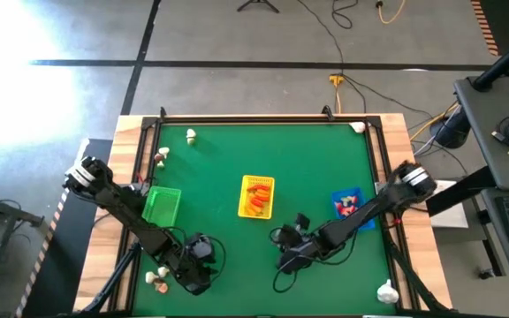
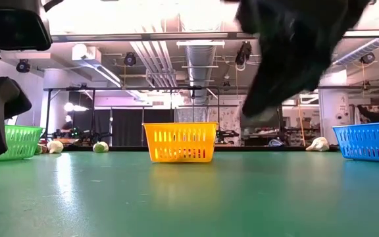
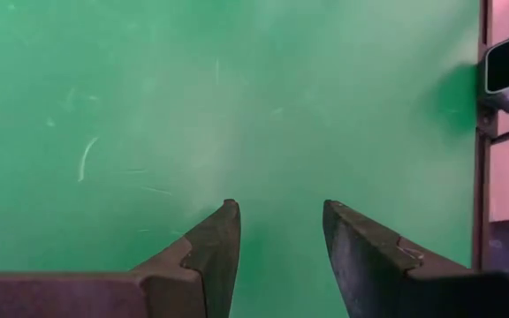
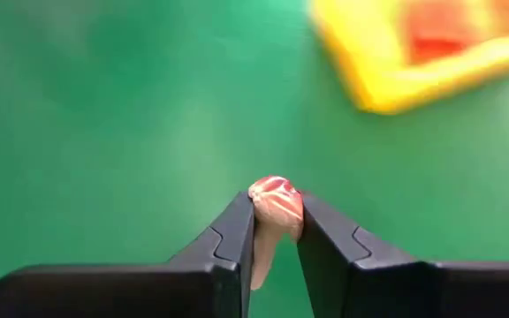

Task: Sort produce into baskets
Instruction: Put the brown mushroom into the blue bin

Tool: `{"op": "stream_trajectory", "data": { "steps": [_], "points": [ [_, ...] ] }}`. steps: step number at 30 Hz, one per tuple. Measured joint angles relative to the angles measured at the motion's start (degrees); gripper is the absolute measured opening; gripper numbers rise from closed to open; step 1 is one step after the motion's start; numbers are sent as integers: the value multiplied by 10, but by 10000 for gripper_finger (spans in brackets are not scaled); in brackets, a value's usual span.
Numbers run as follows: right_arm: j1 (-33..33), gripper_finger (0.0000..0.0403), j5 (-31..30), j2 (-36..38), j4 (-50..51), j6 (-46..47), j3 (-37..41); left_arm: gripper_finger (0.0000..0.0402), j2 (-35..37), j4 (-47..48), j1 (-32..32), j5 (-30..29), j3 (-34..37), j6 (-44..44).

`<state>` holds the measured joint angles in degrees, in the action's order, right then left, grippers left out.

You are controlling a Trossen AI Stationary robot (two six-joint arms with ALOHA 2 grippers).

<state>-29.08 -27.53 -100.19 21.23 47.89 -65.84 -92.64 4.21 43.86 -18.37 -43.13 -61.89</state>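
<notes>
Green table (image 1: 263,150) (scuffed); right fingers (image 4: 325,243) pinch red-and-white piece (image 4: 275,205), left fingers (image 3: 215,252) spread.

The tabletop (image 1: 237,150) wears a matt green cloth-like mat, faintly scuffed, framed in pale bare wood. The yellow basket (image 2: 179,141) looks like glossy perforated plastic. Between the right claw's (image 4: 277,234) matt black fingers (image 4: 228,243) sits a smooth, slightly shiny red-and-white piece (image 4: 275,208), probably plastic.
</notes>
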Motion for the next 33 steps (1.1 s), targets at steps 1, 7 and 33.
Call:
{"op": "stream_trajectory", "data": {
  "steps": [1,7,33],
  "points": [
    [0,65,-3,17,84,19,-21,146,0,-4,0,0,0,-1],
    [-1,66,-12,119,568,247,-102,146,0,-15,0,-18,0,10],
    [10,154,48,271,450,706,257,146,0,-18,-1,-72,1,11]
  ]
}}
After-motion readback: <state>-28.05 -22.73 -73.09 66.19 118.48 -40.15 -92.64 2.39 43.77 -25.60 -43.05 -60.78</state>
